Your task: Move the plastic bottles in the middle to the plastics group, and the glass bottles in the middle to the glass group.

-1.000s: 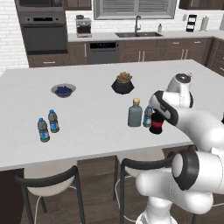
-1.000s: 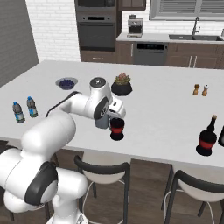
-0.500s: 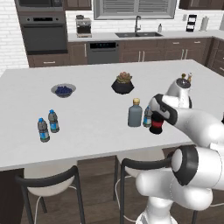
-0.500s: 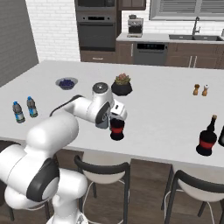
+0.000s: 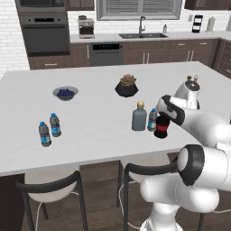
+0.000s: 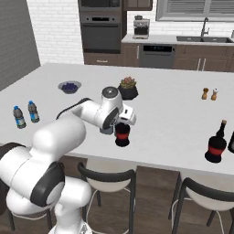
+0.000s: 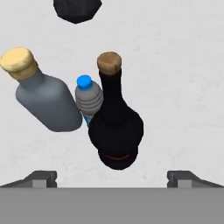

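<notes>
You're at the approach step on the first of the middle bottles: the gripper (image 7: 112, 177) hangs just short of the dark round-bodied bottle (image 7: 114, 131) with its red label, jaws spread wide and empty, one finger tip (image 7: 41, 178) on each side of the bottle in the hand view. That bottle stands in a tight cluster near the front edge of the table (image 5: 99, 122), with the small blue-capped water bottle (image 5: 152, 119) touching or just beside it on the left and the squat grey-blue flask (image 5: 139, 117) with tan cap just left of that. By my reading, the next move is forward with a tilt, to bring the bottle between the fingers, then close on the dark bottle's narrow corked neck or upper body; watch the water bottle, since it sits close enough to be nudged or caught by a finger. After that, carry it right to the glass group (image 6: 215, 145), dark narrow-necked bottles well apart near the table's right front edge. The plastics group (image 5: 49, 129), two small water bottles, stands well apart to the left. The arm reaches forward from the base, elbow bent, wrist folded down so the hand points at the tabletop.
</notes>
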